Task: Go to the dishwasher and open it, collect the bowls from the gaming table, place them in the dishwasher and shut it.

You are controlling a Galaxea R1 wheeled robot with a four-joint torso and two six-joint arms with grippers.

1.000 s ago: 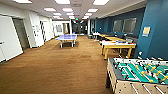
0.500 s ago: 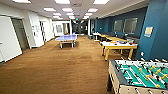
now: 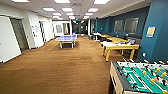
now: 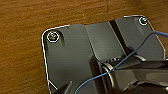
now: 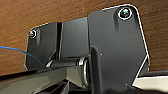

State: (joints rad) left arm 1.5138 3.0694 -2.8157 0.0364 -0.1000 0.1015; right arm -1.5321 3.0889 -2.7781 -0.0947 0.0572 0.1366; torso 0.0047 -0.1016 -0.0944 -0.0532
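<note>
Transit step, judged: driving over brown carpet floor toward yellow-sided gaming table beyond foosball table; bowls indistinct; closer approach needed; end effector states untellable.

Open carpeted floor occupies the middle and left of the room. A table-football table stands nearest, at the right foreground. Beyond it, along the right wall, stands the gaming table, with small items on its top too blurred to identify. Further tables continue behind it along the same wall. A table-tennis table stands farther back, left of the gaming table, near the room's centre. Doors line the left wall. Ceiling lights run overhead toward the far end.
</note>
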